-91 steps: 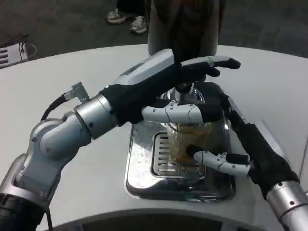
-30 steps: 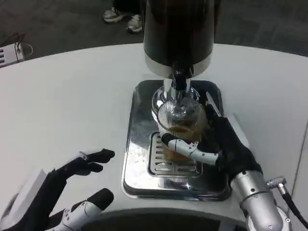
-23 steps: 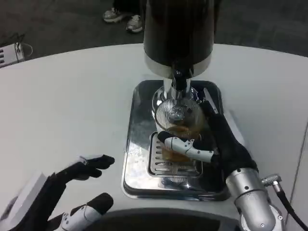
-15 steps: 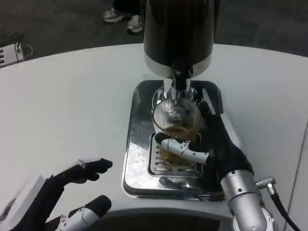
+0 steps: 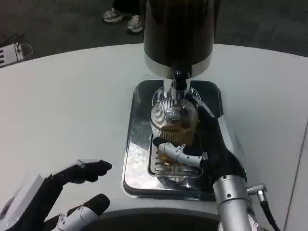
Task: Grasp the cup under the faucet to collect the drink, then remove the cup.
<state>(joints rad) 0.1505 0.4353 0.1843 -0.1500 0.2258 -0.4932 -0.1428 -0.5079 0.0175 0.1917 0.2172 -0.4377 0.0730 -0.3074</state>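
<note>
At about seven o'clock, above the white round surface [image 5: 72, 96], the left hand [image 5: 57, 199] hovers with its black-tipped fingers spread apart and nothing between them, well apart from the drink station. Toward the centre sits the shiny rectangular metal drip tray [image 5: 134, 144], its slotted grate partly covered by what is held above it. Held above that grate is the clear ribbed plastic cup [image 5: 174, 122], upright and holding amber drink in its lower part, directly below the short chrome faucet [image 5: 179, 86] that juts from the base of the tall dark cylindrical dispenser [image 5: 179, 33] at twelve o'clock. The right hand [image 5: 202, 147] comes in from five o'clock and grips the cup: a white-and-black finger [image 5: 180, 153] wraps across the cup's near side low down, while the black palm presses against its three o'clock flank. The silver right forearm [image 5: 231, 202] runs down to the bottom edge. Far off at eleven o'clock, a pair of light sneakers [image 5: 122, 19] stands on the dark floor [image 5: 57, 19].
</note>
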